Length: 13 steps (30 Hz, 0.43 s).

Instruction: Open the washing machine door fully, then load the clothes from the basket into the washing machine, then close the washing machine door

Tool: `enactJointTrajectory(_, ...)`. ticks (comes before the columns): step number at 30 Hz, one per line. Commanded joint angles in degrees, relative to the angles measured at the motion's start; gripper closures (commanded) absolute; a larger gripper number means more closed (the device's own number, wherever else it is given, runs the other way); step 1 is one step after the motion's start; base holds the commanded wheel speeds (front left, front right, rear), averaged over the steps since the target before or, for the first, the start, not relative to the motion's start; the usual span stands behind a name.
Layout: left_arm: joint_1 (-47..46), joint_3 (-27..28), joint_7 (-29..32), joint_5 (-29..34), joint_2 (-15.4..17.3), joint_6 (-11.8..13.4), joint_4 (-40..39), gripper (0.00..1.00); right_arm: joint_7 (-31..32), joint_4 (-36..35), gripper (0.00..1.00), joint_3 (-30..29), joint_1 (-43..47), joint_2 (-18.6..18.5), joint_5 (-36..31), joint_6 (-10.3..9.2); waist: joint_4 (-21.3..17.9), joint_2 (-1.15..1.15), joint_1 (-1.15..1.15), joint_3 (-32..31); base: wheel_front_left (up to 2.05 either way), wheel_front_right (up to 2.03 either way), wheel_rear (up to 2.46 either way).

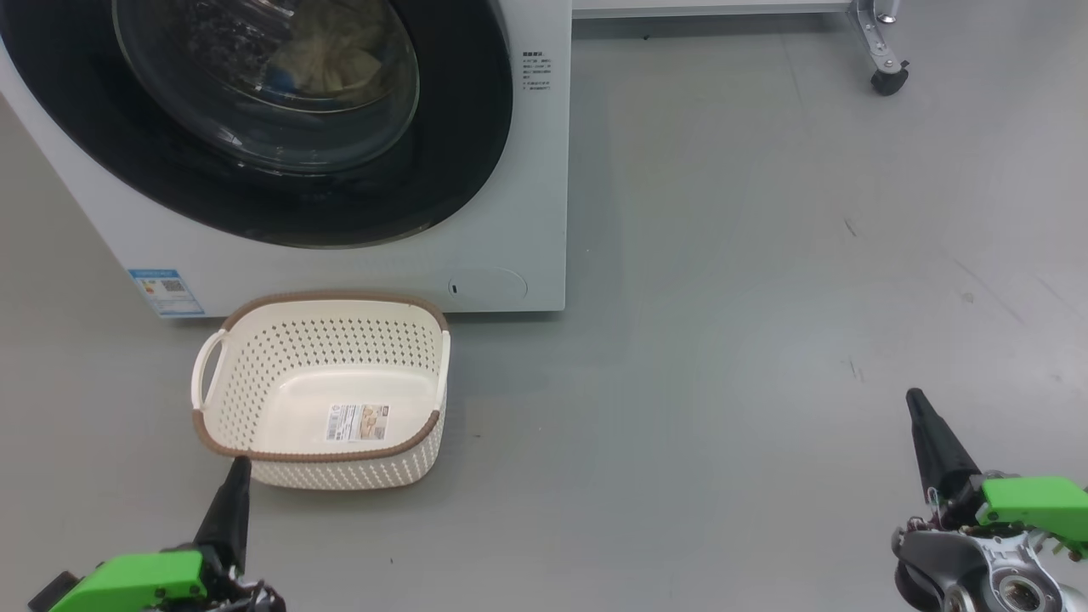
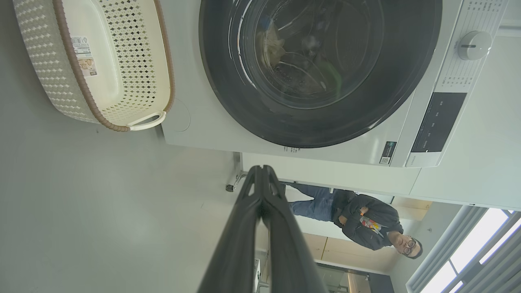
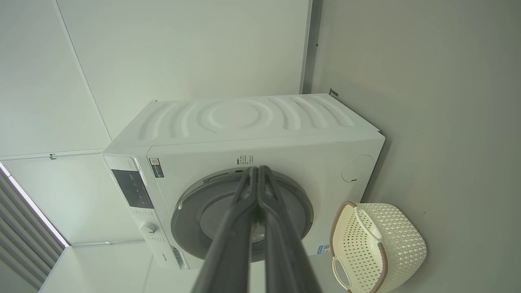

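Observation:
The white washing machine [image 1: 510, 212] stands at the upper left of the head view. The washing machine door [image 1: 459, 153], black-framed with a glass bowl, lies shut against it. Behind the glass the cream-yellow clothes [image 1: 327, 59] rest inside the drum. The cream basket [image 1: 323, 456] sits on the floor in front of the machine, holding just a paper label. My left gripper [image 1: 240, 463] is shut just short of the basket's near rim. My right gripper [image 1: 914, 395] is shut, far to the right over bare floor. The left wrist view shows the door [image 2: 228, 89], and the right wrist view the basket [image 3: 399, 240].
Grey floor [image 1: 765, 340] spreads to the right of the machine. A caster wheel [image 1: 889, 81] of a metal frame stands at the far right. A person [image 2: 366, 221] in dark clothing stands beyond the machine. White wall panels [image 3: 183, 49] rise behind it.

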Motion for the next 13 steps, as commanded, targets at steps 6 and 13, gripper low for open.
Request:
enactJointTrajectory(6,-2.74,2.08,0.35,-0.11,0.42,-0.41,-1.63,1.0,0.32,-2.15,1.0,0.91,-3.31,-1.23,0.42,-0.15,0.0,0.0,0.0,0.0,0.0,0.0,0.0)
enactJointTrajectory(13,-2.74,2.09,0.35,-0.11,0.41,-0.41,-1.63,1.0,0.32,-2.15,1.0,0.91,-3.31,-1.23,0.42,-0.15,0.0,0.0,0.0,0.0,0.0,0.0,0.0)
